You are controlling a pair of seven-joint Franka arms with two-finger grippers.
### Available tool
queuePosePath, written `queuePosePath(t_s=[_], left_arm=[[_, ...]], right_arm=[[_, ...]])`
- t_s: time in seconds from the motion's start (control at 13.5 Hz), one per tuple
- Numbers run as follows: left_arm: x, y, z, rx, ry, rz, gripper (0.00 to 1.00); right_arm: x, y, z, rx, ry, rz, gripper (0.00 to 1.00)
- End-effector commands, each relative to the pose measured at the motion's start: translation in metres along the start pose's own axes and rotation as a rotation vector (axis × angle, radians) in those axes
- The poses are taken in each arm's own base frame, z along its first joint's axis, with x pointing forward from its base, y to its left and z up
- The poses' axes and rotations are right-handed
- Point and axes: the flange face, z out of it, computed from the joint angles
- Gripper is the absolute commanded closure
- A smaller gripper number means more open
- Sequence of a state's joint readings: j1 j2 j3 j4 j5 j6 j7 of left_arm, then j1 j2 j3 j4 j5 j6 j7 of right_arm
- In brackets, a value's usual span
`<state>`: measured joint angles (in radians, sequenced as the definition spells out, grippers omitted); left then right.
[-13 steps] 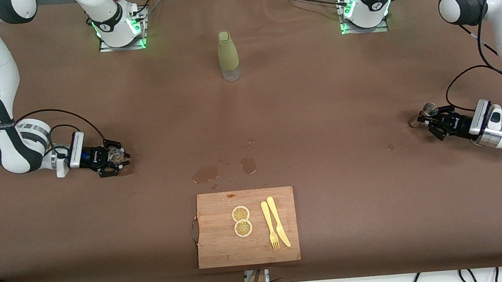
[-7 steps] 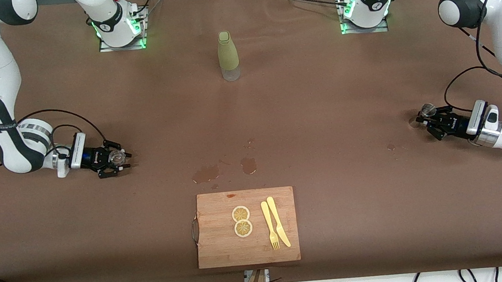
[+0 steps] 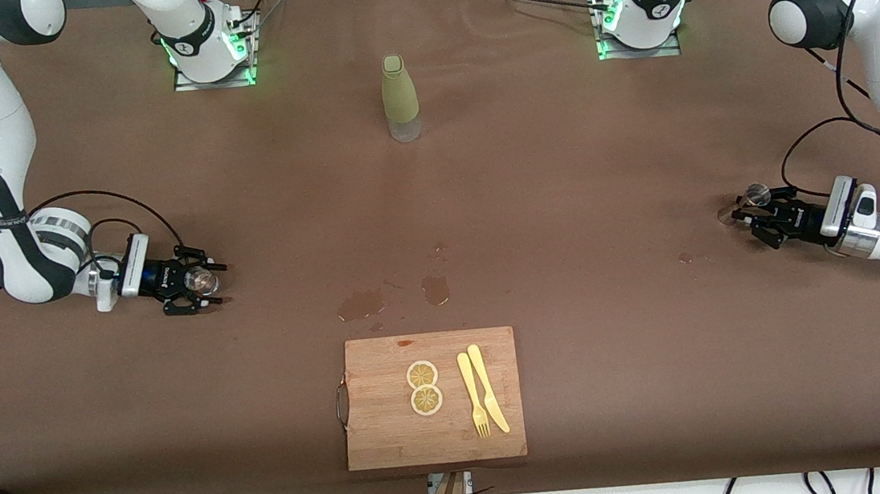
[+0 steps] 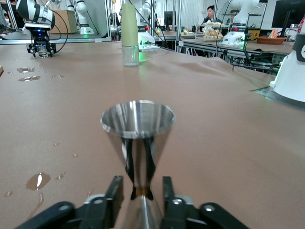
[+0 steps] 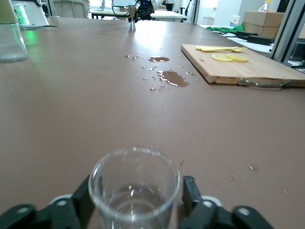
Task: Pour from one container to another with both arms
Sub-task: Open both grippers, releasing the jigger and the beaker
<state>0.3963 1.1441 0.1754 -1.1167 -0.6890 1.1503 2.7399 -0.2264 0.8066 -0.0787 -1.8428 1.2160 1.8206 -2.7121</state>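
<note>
Between each claw's parted fingers, jigger (image 4: 137,125) and cup (image 5: 134,187).

A tall green bottle (image 3: 400,98) with a clear base stands upright on the brown table (image 3: 563,187), midway between the two arms' bases. Nearer the front camera lies a wooden cutting board (image 3: 381,430) carrying two lemon slices (image 3: 424,387), a yellow fork (image 3: 473,395) and a yellow knife (image 3: 487,388). Wet patches (image 3: 392,296) darken the table between board and bottle.

Brown table (image 3: 563,187), green bottle (image 3: 400,99), cutting board (image 3: 431,398), spilled puddles (image 3: 361,304)
</note>
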Motion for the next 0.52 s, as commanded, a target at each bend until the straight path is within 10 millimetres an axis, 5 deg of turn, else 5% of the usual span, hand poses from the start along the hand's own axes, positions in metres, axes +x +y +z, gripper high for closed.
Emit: queuePosePath(t_s=[0.0, 0.15, 0.45], left_arm=[[0.013, 0.003, -0.022, -0.028, -0.074, 0.146, 0.00], [0.039, -0.005, -0.045, -0.005, -0.156, 0.166, 0.00], [0.129, -0.026, -0.105, 0.069, -0.456, 0.206, 0.00]], right_arm=[[-0.002, 0.000, -0.024, -0.044, -0.015, -0.016, 0.00], [0.000, 0.007, -0.043, -0.064, -0.037, -0.032, 0.00], [0.027, 0.032, -0.094, -0.060, -0.072, 0.047, 0.00]])
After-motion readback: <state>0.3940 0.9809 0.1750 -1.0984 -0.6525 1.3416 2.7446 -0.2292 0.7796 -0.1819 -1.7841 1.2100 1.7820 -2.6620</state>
